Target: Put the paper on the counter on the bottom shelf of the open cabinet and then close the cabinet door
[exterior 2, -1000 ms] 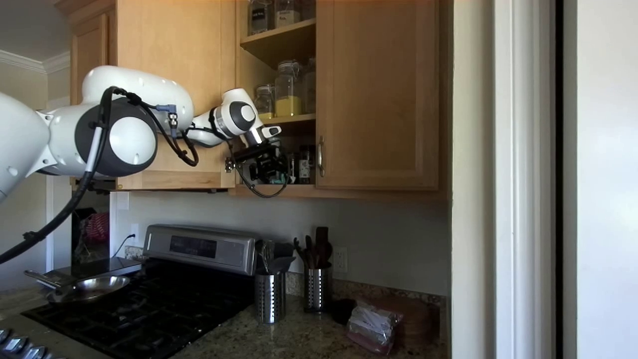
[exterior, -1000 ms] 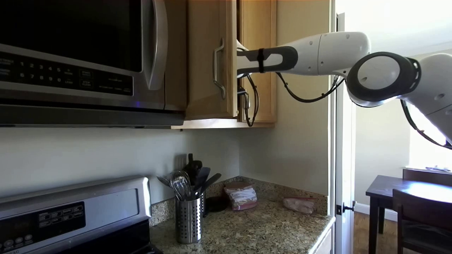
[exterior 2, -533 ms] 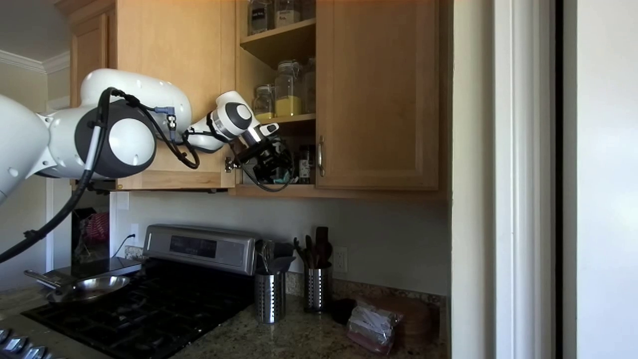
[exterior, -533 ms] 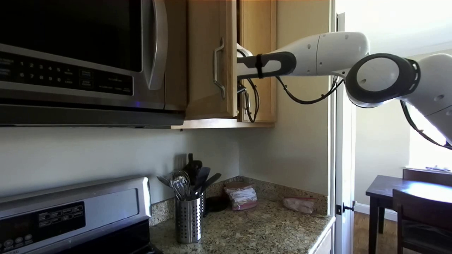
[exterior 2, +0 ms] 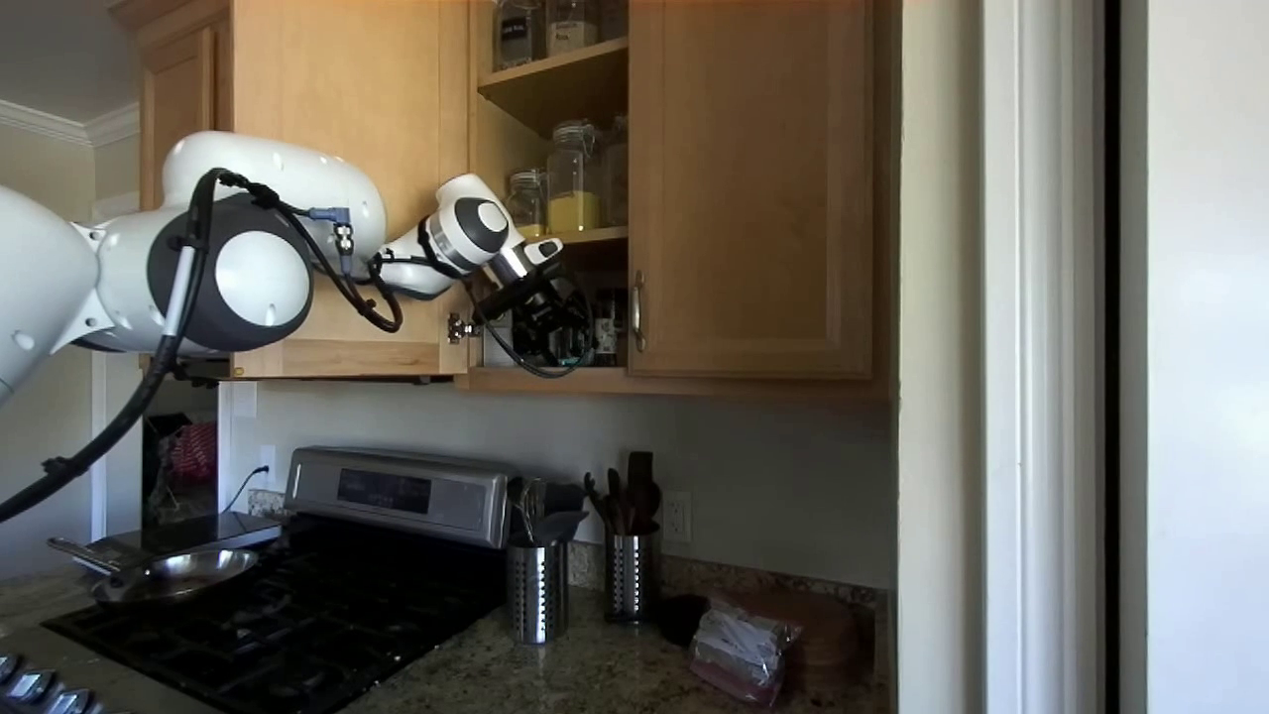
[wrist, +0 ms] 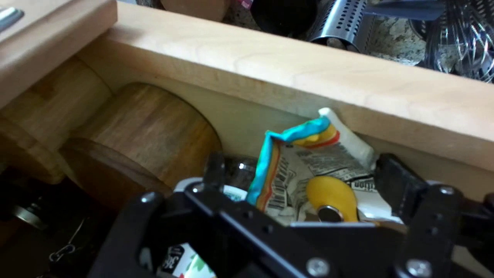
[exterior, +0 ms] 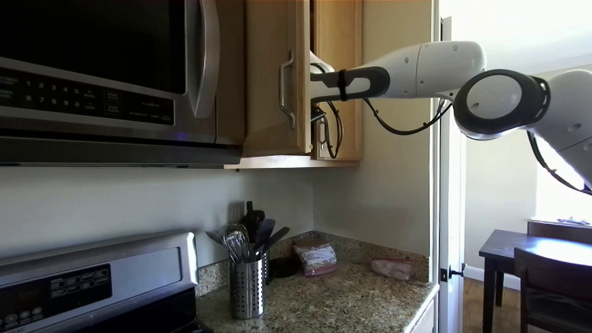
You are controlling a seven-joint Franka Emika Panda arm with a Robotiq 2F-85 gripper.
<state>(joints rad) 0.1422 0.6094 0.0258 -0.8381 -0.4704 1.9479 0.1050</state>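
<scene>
Gripper (wrist: 301, 170) has shifted slightly upward, standing spread wide inside the cabinet (exterior 2: 610, 382).

The gripper (wrist: 301, 170) has its fingers (wrist: 399, 185) wide apart, a crumpled bag (wrist: 301, 160) showing between them (whether they touch it, I cannot tell), a yellow thing (wrist: 334, 193) in front of its print. A rounded wooden piece (wrist: 154, 123) is at left; beyond the edge of the cabinet (wrist: 270, 54), a metal cup (wrist: 341, 19) and whisk (wrist: 459, 42).

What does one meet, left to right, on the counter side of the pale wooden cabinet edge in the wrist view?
Brown curved-edged object → rounded black object → silver perforated metal cup → silver wire whisk.
</scene>
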